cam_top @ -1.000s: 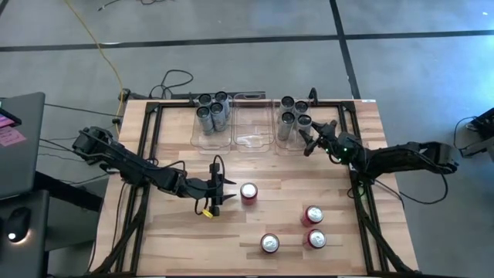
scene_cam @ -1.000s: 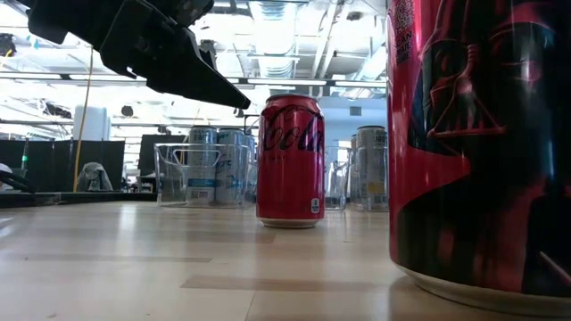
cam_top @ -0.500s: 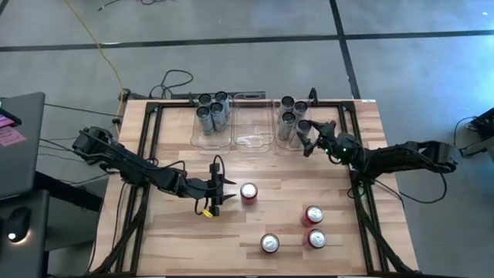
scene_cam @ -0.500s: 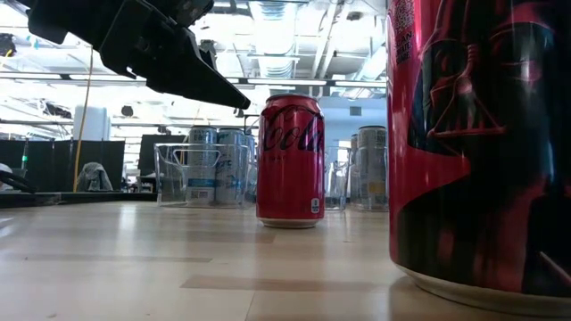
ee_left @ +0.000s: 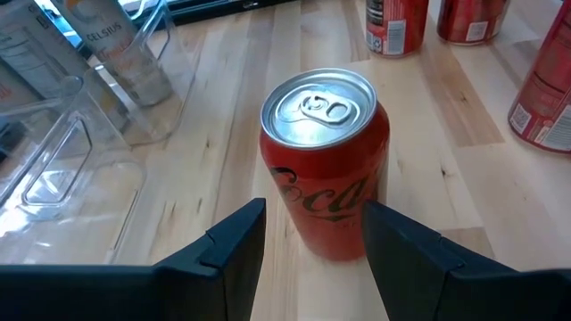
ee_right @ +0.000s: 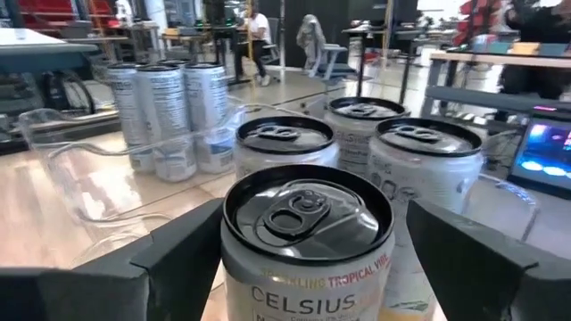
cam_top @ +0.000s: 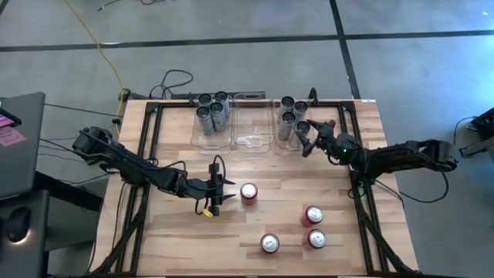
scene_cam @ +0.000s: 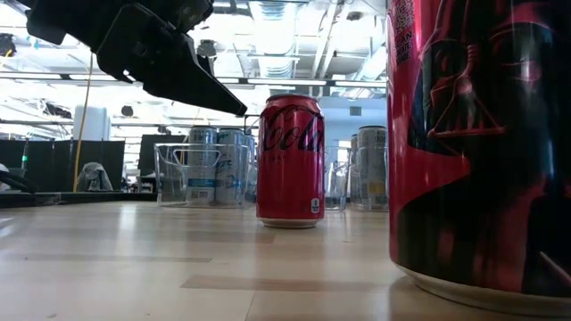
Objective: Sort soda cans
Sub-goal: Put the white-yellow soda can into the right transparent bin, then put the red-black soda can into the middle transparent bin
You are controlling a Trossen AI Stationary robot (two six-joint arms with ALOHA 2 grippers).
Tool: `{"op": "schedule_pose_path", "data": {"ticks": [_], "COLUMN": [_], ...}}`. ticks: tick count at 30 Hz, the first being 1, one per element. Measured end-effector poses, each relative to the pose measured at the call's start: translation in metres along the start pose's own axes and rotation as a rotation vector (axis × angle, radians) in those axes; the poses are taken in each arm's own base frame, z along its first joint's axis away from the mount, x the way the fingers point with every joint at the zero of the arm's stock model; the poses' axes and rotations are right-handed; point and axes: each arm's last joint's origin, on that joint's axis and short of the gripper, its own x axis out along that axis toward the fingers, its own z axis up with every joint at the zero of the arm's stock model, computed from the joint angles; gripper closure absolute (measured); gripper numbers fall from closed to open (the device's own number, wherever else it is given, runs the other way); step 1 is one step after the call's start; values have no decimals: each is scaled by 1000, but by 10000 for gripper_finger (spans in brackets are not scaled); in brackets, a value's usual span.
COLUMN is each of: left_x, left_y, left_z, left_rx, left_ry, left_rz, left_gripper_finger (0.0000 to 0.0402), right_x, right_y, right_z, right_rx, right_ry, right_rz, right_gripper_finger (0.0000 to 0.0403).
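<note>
I'm working over a pale wooden surface [cam_top: 255, 224] with three clear bins along its far edge and a grey shop floor around it.

My right gripper [cam_top: 307, 139] stands wide, fingers either side of a silver can [ee_right: 306, 241] that sits in the right bin [cam_top: 292, 147] with three other silver cans; I see no pad pressing on it, so I take it as let go. If I pull back crooked, a finger could clip that can and knock its neighbours.

My left gripper [cam_top: 225, 191] is about half open, level with the upper part of the nearest red can [ee_left: 326, 160], the fingers stopping short of its near side without contact. Pushing forward off-centre would shove or tip it instead of framing it.

Three more red cans [cam_top: 312, 215] stand nearer the front right; the left bin [cam_top: 194, 137] holds four silver cans, and the middle bin [cam_top: 252, 143] is bare.
</note>
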Motion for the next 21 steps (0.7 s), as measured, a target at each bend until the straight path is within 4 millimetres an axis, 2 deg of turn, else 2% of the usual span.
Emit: {"op": "schedule_pose_path", "data": {"ticks": [4, 10, 21], "left_x": [0, 0, 0], "left_y": [0, 0, 0], "left_z": [0, 1, 3], "left_rx": [-8, -21, -31], "left_ry": [1, -10, -25], "left_rz": [0, 0, -1], "left_gripper_finger": [223, 223, 223], "right_x": [-1, -10, -33], "right_y": [0, 6, 34], "right_z": [3, 21, 53], "right_rx": [6, 28, 265], "right_ry": [-26, -157, -300], "right_rz": [0, 65, 498], "right_gripper_finger": [41, 40, 40]}}
